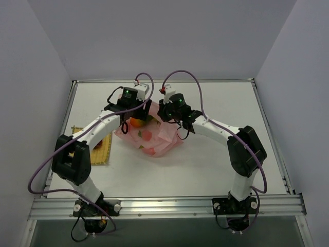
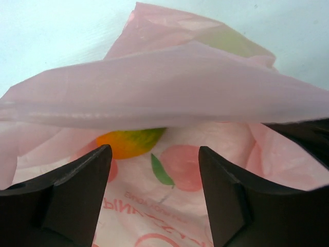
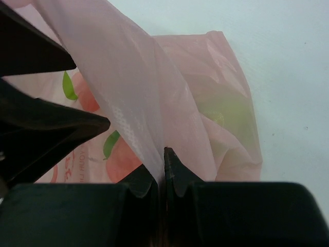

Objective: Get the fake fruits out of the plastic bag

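Observation:
The pink plastic bag (image 1: 154, 138) lies mid-table, printed with peaches. My right gripper (image 3: 160, 170) is shut on a fold of the bag's upper film (image 3: 128, 87) and holds it lifted; in the top view the right gripper (image 1: 165, 115) is at the bag's far edge. My left gripper (image 2: 154, 172) is open and empty, with its fingers (image 2: 77, 195) inside the bag's mouth. An orange-and-green fruit (image 2: 131, 140) lies just ahead of it and also shows in the top view (image 1: 136, 122). A yellow-green fruit (image 3: 231, 116) shows through the film. Other fruits are hidden.
A flat yellow woven mat (image 1: 101, 150) lies left of the bag, partly under the left arm. The table has a raised metal rim (image 1: 164, 205) at the near edge and white walls close on the other three sides.

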